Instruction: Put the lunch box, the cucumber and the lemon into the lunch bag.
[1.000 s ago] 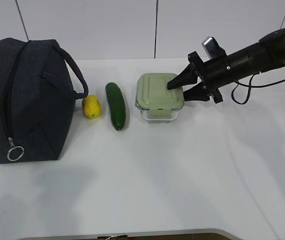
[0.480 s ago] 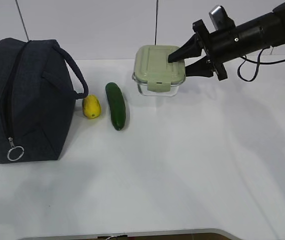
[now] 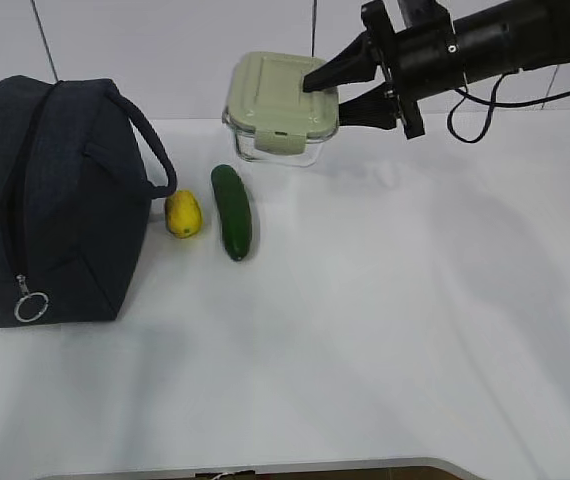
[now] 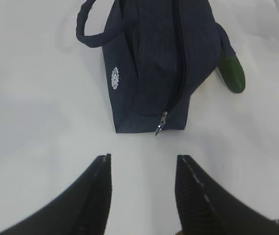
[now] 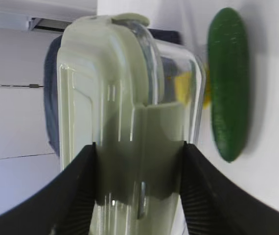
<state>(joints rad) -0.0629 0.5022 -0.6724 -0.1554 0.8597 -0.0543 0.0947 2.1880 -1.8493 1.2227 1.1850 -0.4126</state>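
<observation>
The lunch box (image 3: 270, 100), clear glass with a pale green lid, hangs in the air above the table's back, tilted a little. My right gripper (image 3: 325, 95) is shut on it, one finger on the lid and one under its rim. In the right wrist view the box (image 5: 129, 98) fills the space between the gripper's (image 5: 138, 144) fingers. The cucumber (image 3: 231, 211) and the lemon (image 3: 183, 213) lie on the table beside the navy lunch bag (image 3: 55, 200). The bag's zipper looks shut. My left gripper (image 4: 142, 159) hovers open and empty in front of the bag (image 4: 151, 63), short of its zipper pull (image 4: 161, 123).
A white wall stands close behind the table (image 3: 385, 330). The right arm's cable (image 3: 485, 110) hangs over the back right. The bag's loop handle (image 3: 150, 150) arches toward the lemon.
My right gripper has lifted the lunch box off the table and carried it up and to the left, toward the bag. The cucumber, lemon and bag have not moved.
</observation>
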